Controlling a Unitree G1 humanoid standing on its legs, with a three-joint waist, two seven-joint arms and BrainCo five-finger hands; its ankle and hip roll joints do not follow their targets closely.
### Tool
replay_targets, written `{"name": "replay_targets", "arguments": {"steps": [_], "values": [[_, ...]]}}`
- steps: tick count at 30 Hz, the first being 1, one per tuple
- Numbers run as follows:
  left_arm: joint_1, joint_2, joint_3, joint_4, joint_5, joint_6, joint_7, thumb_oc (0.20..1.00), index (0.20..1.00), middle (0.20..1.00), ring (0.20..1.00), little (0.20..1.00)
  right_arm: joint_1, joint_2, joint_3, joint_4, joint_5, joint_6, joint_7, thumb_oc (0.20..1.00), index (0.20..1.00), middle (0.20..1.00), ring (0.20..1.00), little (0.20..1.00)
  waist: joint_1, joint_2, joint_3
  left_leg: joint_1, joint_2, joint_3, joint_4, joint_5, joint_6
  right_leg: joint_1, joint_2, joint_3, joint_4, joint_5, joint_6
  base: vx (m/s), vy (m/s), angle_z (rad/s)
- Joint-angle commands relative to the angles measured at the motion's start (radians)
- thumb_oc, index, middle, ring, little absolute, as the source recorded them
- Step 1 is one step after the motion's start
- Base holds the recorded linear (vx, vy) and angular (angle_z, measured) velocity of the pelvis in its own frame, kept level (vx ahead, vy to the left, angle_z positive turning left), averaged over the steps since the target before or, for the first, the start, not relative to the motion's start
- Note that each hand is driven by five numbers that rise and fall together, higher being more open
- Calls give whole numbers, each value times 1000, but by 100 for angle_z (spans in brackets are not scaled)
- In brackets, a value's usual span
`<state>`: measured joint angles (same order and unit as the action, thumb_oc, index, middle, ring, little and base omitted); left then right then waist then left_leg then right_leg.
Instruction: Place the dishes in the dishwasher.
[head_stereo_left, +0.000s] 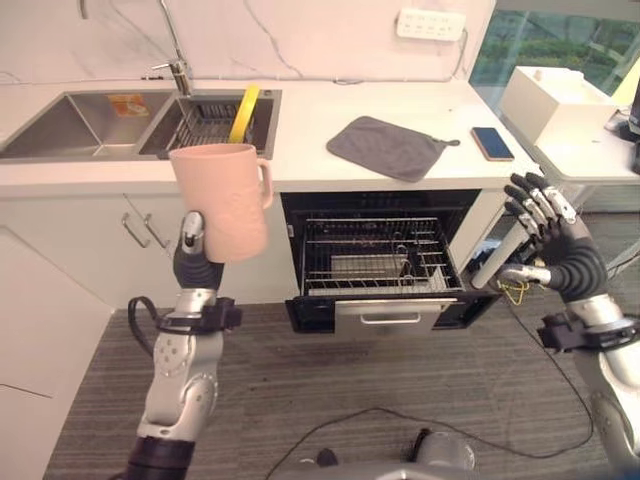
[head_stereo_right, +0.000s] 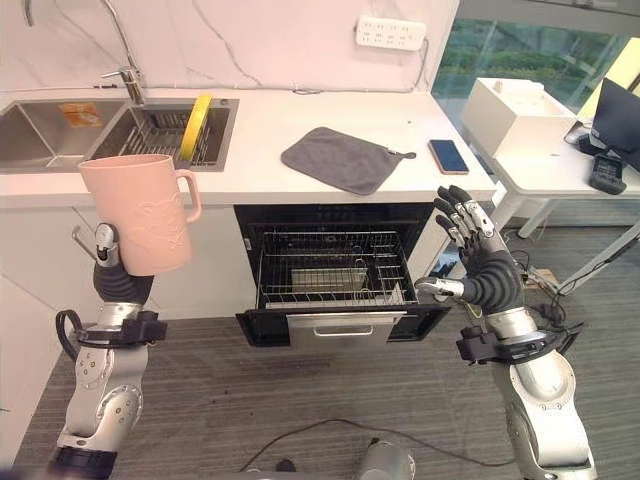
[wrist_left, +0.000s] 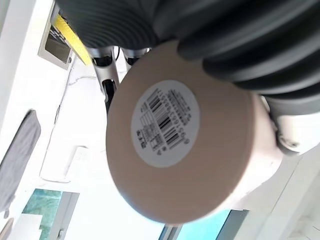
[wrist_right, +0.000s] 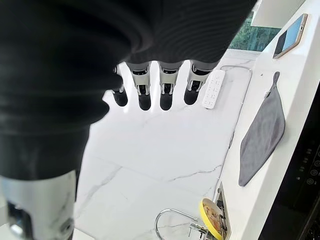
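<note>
A pink mug (head_stereo_left: 222, 197) with a handle stands upright in the air in front of the counter, left of the open dishwasher (head_stereo_left: 375, 262). My left hand (head_stereo_left: 192, 245) is shut on it from below and behind; its round base with a barcode label (wrist_left: 165, 122) faces the left wrist camera. The dishwasher's wire rack (head_stereo_right: 330, 266) is pulled out, with a small metal basket inside. My right hand (head_stereo_right: 473, 255) is open, fingers straight and spread, raised to the right of the rack. A yellow plate (head_stereo_left: 243, 113) leans in the sink's drying rack.
A grey cloth (head_stereo_left: 388, 146) and a phone (head_stereo_left: 492, 143) lie on the white counter. A double sink (head_stereo_left: 70, 125) with a faucet is at the back left. A white box (head_stereo_right: 517, 112) sits on a side table at the right.
</note>
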<state>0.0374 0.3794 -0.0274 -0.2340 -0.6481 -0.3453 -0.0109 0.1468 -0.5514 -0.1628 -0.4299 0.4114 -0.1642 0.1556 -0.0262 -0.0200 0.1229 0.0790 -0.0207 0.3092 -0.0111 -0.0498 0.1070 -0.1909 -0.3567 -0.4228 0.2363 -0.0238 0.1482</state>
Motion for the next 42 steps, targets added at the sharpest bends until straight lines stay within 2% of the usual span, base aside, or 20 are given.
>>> {"name": "replay_targets", "arguments": {"steps": [1,3,7,9,11,13,15,18,23,25,27,28,29,30,32,34,35,37,40,42], "values": [[-44,24,-35,-73,69,-55,25,200,200,200,200,200,-57,4,-3,4,-9,-79,-42,1000,1000,1000,1000,1000,-36,-6,-2,6,109,33,-76,6,-121,120,1,59,-67,86,45,94,-370,20],[-34,26,-40,-72,73,-62,20,200,200,200,200,200,-39,24,1,-14,-16,-71,-37,1000,1000,1000,1000,1000,-43,-10,1,27,121,42,-76,-10,-124,122,-13,69,-101,113,67,113,-463,18],[-20,38,-20,-88,67,-54,7,200,200,200,200,200,-51,29,9,-10,-16,-69,-46,1000,1000,1000,1000,1000,-25,-12,-4,26,181,85,-43,-10,-154,164,17,3,-174,73,68,93,-619,6],[13,42,6,-98,35,-55,-7,200,200,200,200,200,-87,6,28,-4,31,-17,-44,1000,1000,1000,1000,1000,-16,-15,-11,33,244,102,32,-27,-190,207,85,-6,-223,38,51,215,-752,-1],[14,41,8,-108,30,-53,-9,200,200,200,200,200,-111,-12,39,5,41,8,-37,1000,1000,1000,1000,1000,-16,-21,-4,1,277,130,156,-52,-204,226,109,-22,-243,43,13,117,-474,-8],[2,35,-7,-117,39,-42,16,200,200,200,200,200,-128,-40,44,13,73,23,-16,1000,1000,1000,1000,1000,-13,-11,12,-83,316,125,278,18,-243,278,155,-22,-280,23,-30,138,-254,-17],[-15,22,-34,-86,117,-66,62,200,200,200,200,200,-140,-31,64,7,87,54,18,1000,1000,1000,1000,1000,-32,6,15,-43,362,160,128,63,-258,299,158,-29,-270,-8,-27,143,147,-5],[-22,27,-56,-73,195,-87,108,200,200,200,200,200,-134,-34,73,11,106,45,27,1000,1000,1000,1000,1000,-38,12,5,-22,318,155,55,71,-237,280,138,-47,-271,17,-16,53,275,-45],[-89,17,-103,-6,369,-102,196,200,200,200,200,200,-159,27,100,34,163,105,42,1000,1000,1000,1000,1000,-36,24,-18,16,247,111,-23,55,-214,262,91,-44,-210,2,26,117,328,28],[-126,13,-117,18,451,-101,250,200,200,200,200,200,-161,71,118,36,197,131,30,1000,1000,1000,1000,1000,-36,27,-16,28,223,100,-48,50,-195,243,67,-48,-147,-15,39,102,275,60],[-154,24,-126,43,548,-115,335,200,200,200,200,200,-145,94,125,30,205,180,15,1000,1000,1000,1000,1000,-45,30,-10,28,210,104,-47,46,-165,206,65,-32,20,-81,31,142,181,66],[-153,28,-128,49,581,-121,372,200,200,200,200,200,-140,91,128,23,225,186,24,1000,1000,1000,1000,1000,-53,28,-8,32,209,100,-52,48,-158,178,73,-10,64,-83,32,170,-95,37],[-158,43,-131,59,610,-138,417,200,200,200,200,200,-149,88,139,28,273,178,44,1000,1000,1000,1000,1000,-61,18,-10,36,212,104,-54,47,-165,164,98,0,-25,-62,20,164,-246,8],[-175,53,-134,69,634,-146,442,200,200,200,200,200,-164,93,153,38,300,182,62,1000,1000,1000,1000,1000,-64,6,-3,35,207,91,-33,19,-162,152,90,26,-26,-34,18,199,-434,0],[-190,47,-145,81,703,-157,476,200,200,200,200,200,-207,102,184,58,390,253,46,1000,1000,1000,1000,1000,-59,-1,-4,52,230,125,-14,9,-185,181,94,-11,-124,-12,20,184,-457,26],[-215,47,-177,75,774,-146,511,200,200,200,200,200,-248,86,203,82,454,322,3,1000,1000,1000,1000,1000,-37,-17,-8,-40,270,131,186,15,-242,258,141,-27,-220,1,-21,159,-284,44],[-224,47,-192,88,825,-151,549,200,200,200,200,200,-276,76,221,86,485,347,-18,1000,1000,1000,1000,1000,-30,-14,-5,-64,303,119,151,62,-259,285,158,-15,-246,-1,-26,121,44,45],[-254,62,-202,130,906,-165,617,200,200,200,200,200,-293,77,239,93,508,365,-6,1000,1000,1000,1000,1000,-42,-12,-2,-42,333,121,104,72,-251,275,146,-4,-216,-19,-26,94,179,12],[-310,64,-241,213,998,-129,743,200,200,200,200,200,-286,87,258,104,495,368,17,1000,1000,1000,1000,1000,-60,1,-28,29,297,118,-17,80,-238,271,120,-25,-192,-19,0,141,219,-62],[-320,63,-250,235,1014,-129,761,200,200,200,200,200,-293,94,261,105,487,371,18,1000,1000,1000,1000,1000,-62,3,-34,33,291,116,-30,82,-236,268,118,-24,-191,-18,2,99,131,-64]]}}
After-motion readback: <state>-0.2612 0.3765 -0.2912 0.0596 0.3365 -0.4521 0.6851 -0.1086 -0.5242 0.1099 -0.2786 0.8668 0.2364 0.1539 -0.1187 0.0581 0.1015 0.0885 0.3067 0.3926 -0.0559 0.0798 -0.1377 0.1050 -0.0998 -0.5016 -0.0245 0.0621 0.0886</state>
